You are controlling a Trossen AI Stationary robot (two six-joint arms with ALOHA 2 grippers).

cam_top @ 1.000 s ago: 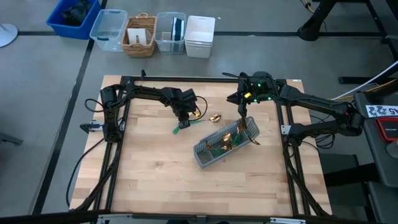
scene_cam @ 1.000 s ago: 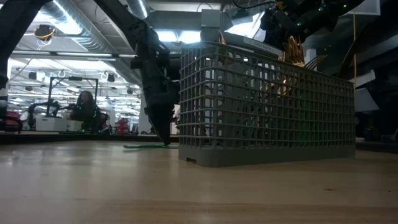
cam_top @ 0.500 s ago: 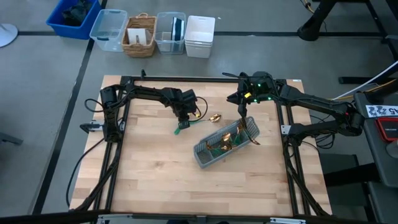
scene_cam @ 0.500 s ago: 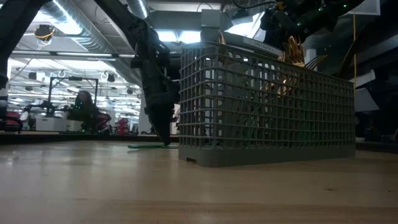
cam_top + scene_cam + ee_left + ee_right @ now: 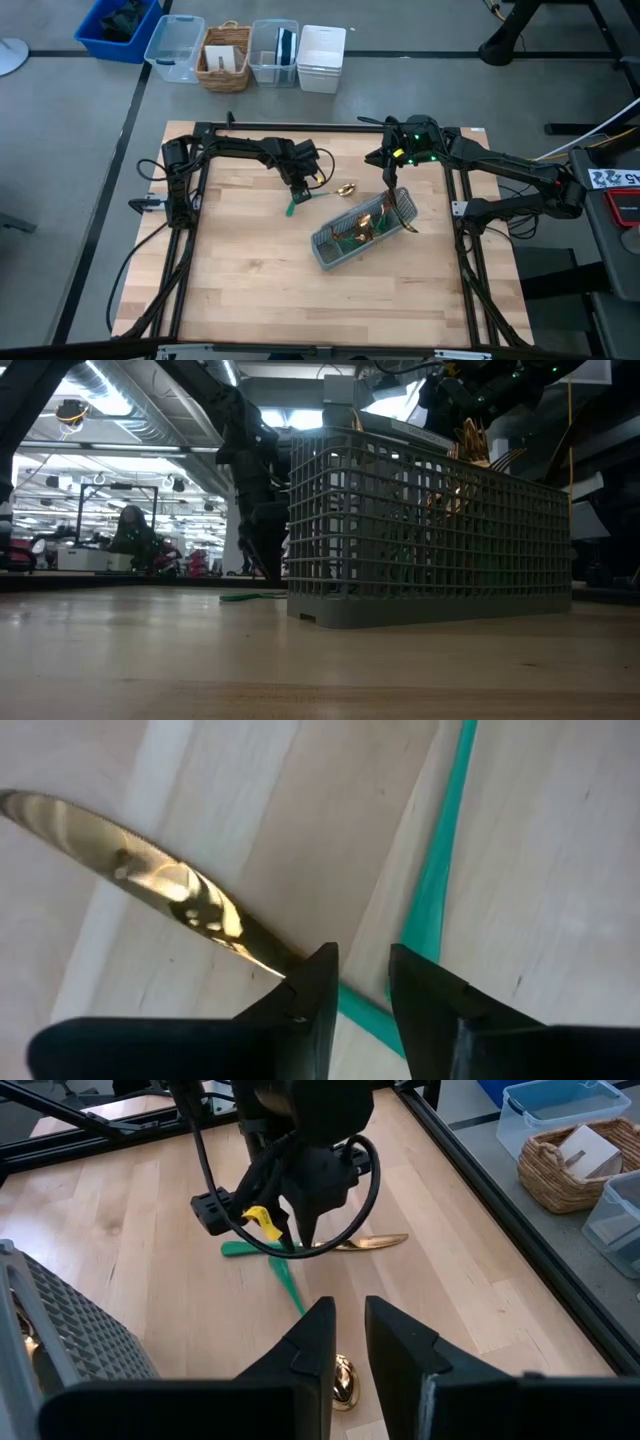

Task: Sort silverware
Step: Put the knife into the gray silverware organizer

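Left gripper (image 5: 301, 186), fingers slightly parted, holds nothing above two crossed pieces: knife (image 5: 160, 888) and another teal handle (image 5: 437, 870). Caddy (image 5: 355, 240) lies near; right gripper (image 5: 389, 178), narrowly parted, hovers over it.

Glossy gold knife (image 5: 150, 885), matt wood table (image 5: 560, 870)

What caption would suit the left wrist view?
Left gripper, open, poised over a gold-bladed knife crossing another teal handle on the wooden table.
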